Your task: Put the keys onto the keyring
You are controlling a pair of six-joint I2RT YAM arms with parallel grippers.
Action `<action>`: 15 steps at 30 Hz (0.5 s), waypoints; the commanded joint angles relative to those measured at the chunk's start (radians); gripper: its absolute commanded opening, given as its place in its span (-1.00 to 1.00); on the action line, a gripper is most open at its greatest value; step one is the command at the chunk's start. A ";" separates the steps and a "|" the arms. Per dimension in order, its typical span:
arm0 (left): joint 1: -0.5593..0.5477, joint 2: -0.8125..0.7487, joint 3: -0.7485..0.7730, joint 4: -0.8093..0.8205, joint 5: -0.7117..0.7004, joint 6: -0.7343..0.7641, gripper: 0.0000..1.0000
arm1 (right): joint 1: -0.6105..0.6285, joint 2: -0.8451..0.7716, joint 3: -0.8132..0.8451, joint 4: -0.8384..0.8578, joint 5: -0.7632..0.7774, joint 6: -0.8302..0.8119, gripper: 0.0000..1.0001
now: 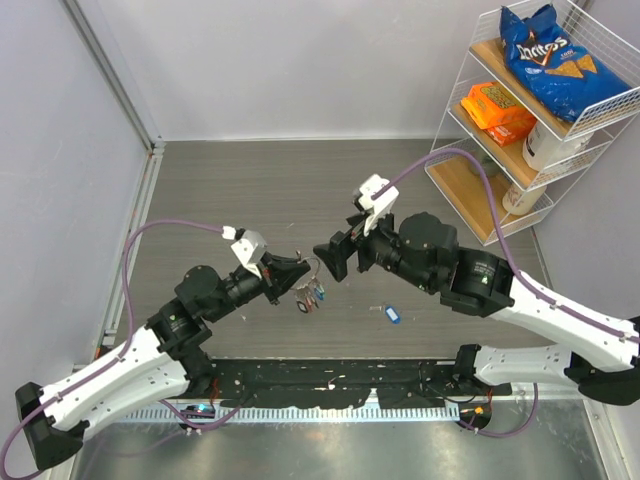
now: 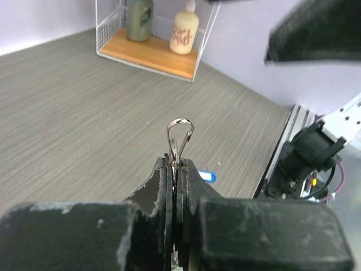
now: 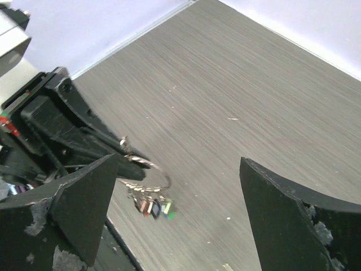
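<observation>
My left gripper (image 2: 176,165) clenches the thin silver wire keyring (image 2: 180,132), my right gripper (image 3: 177,164) gapes released beside it, several colour-headed silver keys (image 3: 153,206) dangle beneath in the right wrist view, hidden from the left, and one blue-tagged key (image 1: 392,314) lies apart on the grey table (image 1: 250,180).

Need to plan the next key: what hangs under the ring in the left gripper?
A bunch of coloured keys dangles under the ring; the left gripper hides the ring's pinched part.
</observation>
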 commanded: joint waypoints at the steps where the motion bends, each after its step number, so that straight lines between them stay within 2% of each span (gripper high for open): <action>1: 0.004 0.002 0.040 -0.068 0.025 0.077 -1.00 | -0.049 0.002 0.078 -0.108 -0.149 -0.122 0.91; 4: 0.004 0.005 0.040 -0.096 0.005 0.099 -1.00 | -0.049 0.037 0.104 -0.173 -0.127 -0.172 0.90; 7: 0.002 0.012 0.041 -0.117 -0.012 0.106 -1.00 | -0.049 -0.003 0.017 -0.075 -0.138 -0.175 0.90; 10: 0.004 0.018 0.043 -0.126 -0.033 0.119 -1.00 | -0.063 -0.043 -0.052 -0.029 -0.094 -0.131 0.91; 12: 0.002 0.024 0.041 -0.136 -0.067 0.129 -1.00 | -0.078 -0.018 -0.036 -0.058 -0.062 -0.054 1.00; 15: 0.002 0.042 0.043 -0.126 -0.081 0.137 -1.00 | -0.080 0.038 0.009 -0.113 -0.067 0.016 0.89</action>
